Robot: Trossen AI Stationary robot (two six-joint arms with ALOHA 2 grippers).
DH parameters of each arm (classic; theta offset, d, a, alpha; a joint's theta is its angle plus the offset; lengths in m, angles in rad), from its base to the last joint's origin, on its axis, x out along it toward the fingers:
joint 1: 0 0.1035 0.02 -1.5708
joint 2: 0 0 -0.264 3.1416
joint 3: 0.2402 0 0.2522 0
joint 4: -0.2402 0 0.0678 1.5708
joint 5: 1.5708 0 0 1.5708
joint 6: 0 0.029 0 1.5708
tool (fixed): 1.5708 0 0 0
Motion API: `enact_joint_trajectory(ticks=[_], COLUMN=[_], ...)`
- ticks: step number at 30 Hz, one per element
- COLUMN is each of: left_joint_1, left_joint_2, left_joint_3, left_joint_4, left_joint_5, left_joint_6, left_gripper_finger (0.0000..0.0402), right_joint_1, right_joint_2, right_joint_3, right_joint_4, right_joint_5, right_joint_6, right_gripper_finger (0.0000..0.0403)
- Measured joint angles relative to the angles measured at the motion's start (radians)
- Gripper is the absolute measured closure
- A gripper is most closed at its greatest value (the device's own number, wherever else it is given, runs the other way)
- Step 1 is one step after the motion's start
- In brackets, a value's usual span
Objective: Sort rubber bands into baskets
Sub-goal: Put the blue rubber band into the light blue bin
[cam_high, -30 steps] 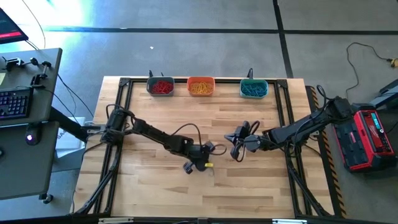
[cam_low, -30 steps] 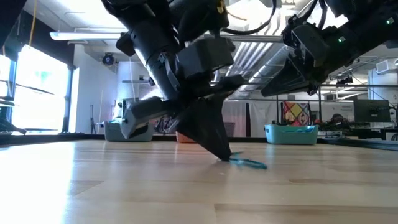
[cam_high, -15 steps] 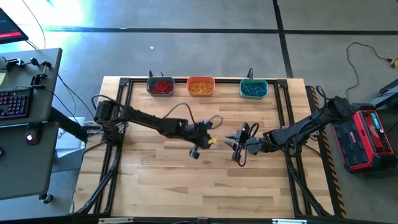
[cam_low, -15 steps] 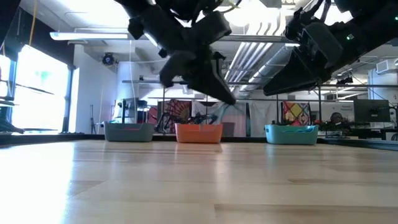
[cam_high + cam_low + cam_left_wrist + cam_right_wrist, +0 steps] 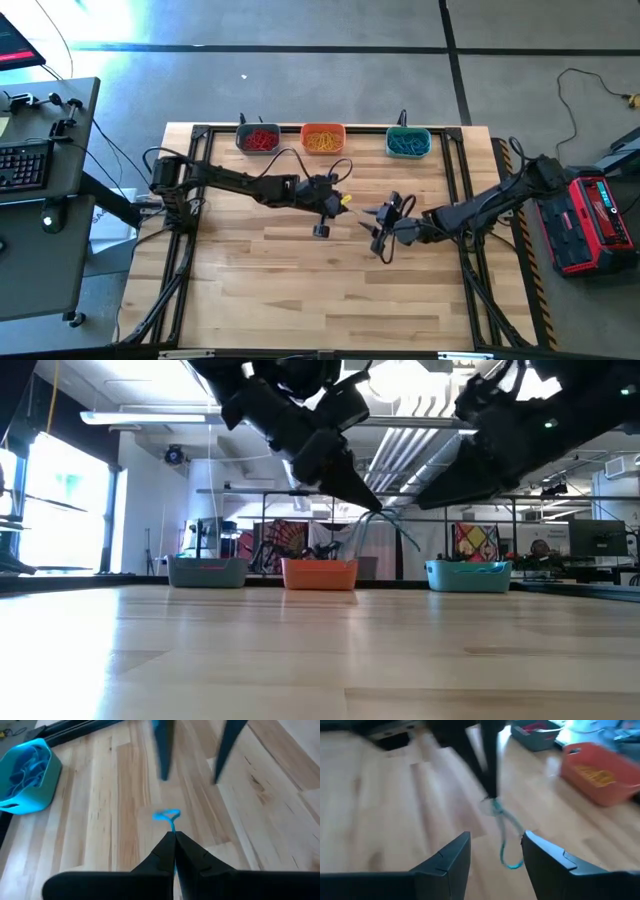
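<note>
Left gripper (image 5: 345,201): raised above the middle of the tabletop (image 5: 260,290); jaws clenched on one end of a blue rubber band (image 5: 392,528).
Blue rubber band: clear of the tabletop, hanging as a loop from the left jaw tips; long axis roughly vertical, free end lowest.
Right gripper (image 5: 378,222): also raised, just beside the left gripper on the side toward the right edge; jaws released, one finger on each side of the hanging loop in its wrist view.
Key relation: the loop lies directly ahead of the right jaws, between the two grippers; the right arm is the nearer free arm.
Teal basket (image 5: 408,142): at the far edge, toward the right corner, already holding blue bands; well apart from the held band.
Orange basket (image 5: 323,138): far edge, centre; yellow bands inside.
Grey basket (image 5: 258,137): far edge, left of the orange one; red bands inside.
Judged next move: carry toward the far right, or hand over to the right jaws.
</note>
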Motion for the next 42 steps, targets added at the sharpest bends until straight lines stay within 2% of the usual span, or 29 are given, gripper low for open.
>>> enact_joint_trajectory(ticks=[4, 11, 15, 19, 23, 29, 36, 42], left_joint_1=[-0.001, 0.005, 0.006, 0.009, 0.017, 0.034, 0.04, 0.048], left_joint_2=[0.0, 0.0, 0.0, 0.0, 0.0, 0.0, 0.0, -0.001], left_joint_3=[0.0, 0.0, 0.0, 0.0, 0.0, 0.0, 0.0, 0.001], left_joint_4=[0.032, 0.079, 0.111, 0.137, 0.137, 0.141, 0.14, 0.165], left_joint_5=[0.0, 0.0, 0.006, 0.057, 0.062, 0.093, 0.114, 0.164], left_joint_6=[-0.001, -0.04, -0.052, -0.077, -0.093, -0.113, -0.122, -0.142], left_gripper_finger=[0.0401, 0.0401, 0.0401, 0.0401, 0.0401, 0.0401, 0.0394, 0.0344], right_joint_1=[-0.027, -0.029, -0.03, -0.034, -0.033, -0.033, -0.033, -0.05], right_joint_2=[0.001, 0.003, 0.041, 0.099, 0.116, 0.117, 0.117, 0.116], right_joint_3=[0.032, 0.103, 0.13, 0.157, 0.183, 0.215, 0.257, 0.305], right_joint_4=[-0.036, -0.136, -0.188, -0.188, -0.224, -0.287, -0.356, -0.472], right_joint_5=[0.052, 0.05, 0.057, 0.081, 0.132, 0.145, 0.105, 0.111], right_joint_6=[-0.061, -0.178, -0.261, -0.367, -0.374, -0.366, -0.329, -0.282], right_gripper_finger=[0.0235, 0.0235, 0.0235, 0.0237, 0.0271, 0.0388, 0.0399, 0.0401])
